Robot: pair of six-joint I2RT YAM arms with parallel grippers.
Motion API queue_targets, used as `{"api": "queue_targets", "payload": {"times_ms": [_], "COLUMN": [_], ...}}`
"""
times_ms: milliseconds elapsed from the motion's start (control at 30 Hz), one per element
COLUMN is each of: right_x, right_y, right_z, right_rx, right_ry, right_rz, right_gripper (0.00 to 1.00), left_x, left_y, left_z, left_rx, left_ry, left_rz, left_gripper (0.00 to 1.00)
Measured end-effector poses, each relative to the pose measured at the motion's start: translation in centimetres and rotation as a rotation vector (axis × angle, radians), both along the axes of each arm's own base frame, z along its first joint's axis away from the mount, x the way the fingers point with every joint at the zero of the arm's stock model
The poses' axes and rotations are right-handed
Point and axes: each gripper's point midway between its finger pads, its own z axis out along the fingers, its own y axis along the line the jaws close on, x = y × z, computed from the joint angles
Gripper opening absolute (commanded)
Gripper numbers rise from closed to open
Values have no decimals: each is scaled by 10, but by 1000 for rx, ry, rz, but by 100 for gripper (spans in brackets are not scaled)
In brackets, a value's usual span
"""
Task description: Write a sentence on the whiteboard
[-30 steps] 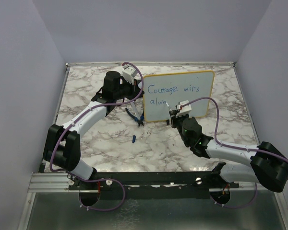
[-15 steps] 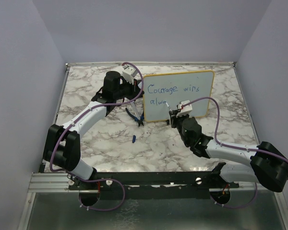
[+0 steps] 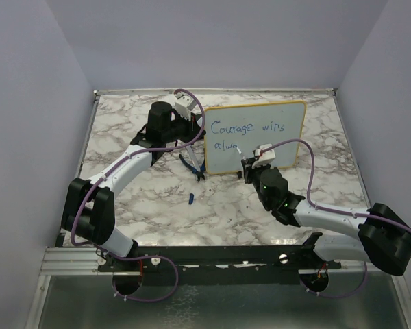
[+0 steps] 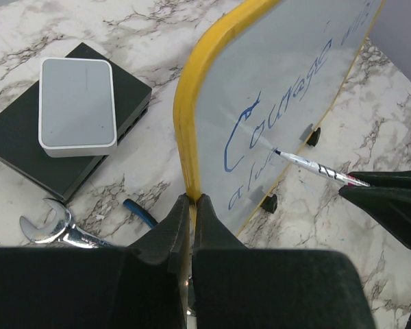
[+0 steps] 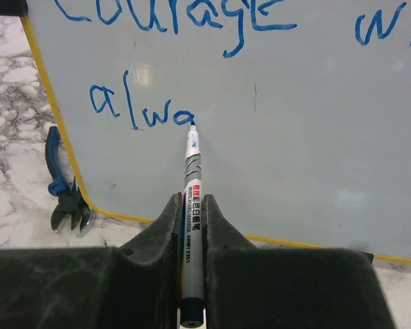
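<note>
On my feed the whiteboard (image 3: pixel 255 137) stands upright on its black feet on the desk (image 3: pixel 123 199), toward the far edge and right of the middle. Its written face is turned to the near edge. My left pincer (image 4: pixel 192 200) is clamped narrow on the yellow frame at the board's left edge, one finger on each side. My right pincer (image 5: pixel 192 202) is closed tight around a marker (image 5: pixel 192 171), whose tip touches the board at the end of "alwa", under the line "Courage wins".

Blue-handled pliers (image 5: pixel 65 185) lie on the desk just by the board's lower left corner. A grey-and-black box (image 4: pixel 75 110) sits left of the board with a wrench (image 4: pixel 55 229) near it. A small blue object (image 3: pixel 191 199) lies apart, closer to the near edge.
</note>
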Motion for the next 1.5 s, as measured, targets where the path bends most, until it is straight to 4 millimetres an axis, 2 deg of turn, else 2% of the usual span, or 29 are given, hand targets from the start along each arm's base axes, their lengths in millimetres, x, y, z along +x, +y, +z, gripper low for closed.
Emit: {"api": "queue_targets", "payload": {"times_ms": [467,800,1133,1500], "right_x": [-4,-11,-7,-3], "right_y": [-6,-14,-11,-8], "right_z": [-6,20,5,12], "right_rx": [-22,29,-35,-45], "right_ry": [21,-43,-25,-53], "right_rz": [-4,6,10,12], "right_gripper": [1,1,1,1], "left_x": [-1,-2,-2,-2], "left_y": [0,0,0,0], "left_z": [0,1,1,1], "left_rx": [-1,0,-1,0], "left_ry": [0,3,2,3], "left_rz": [-2,-4,-4,-5], "left_gripper": [0,0,0,0]}}
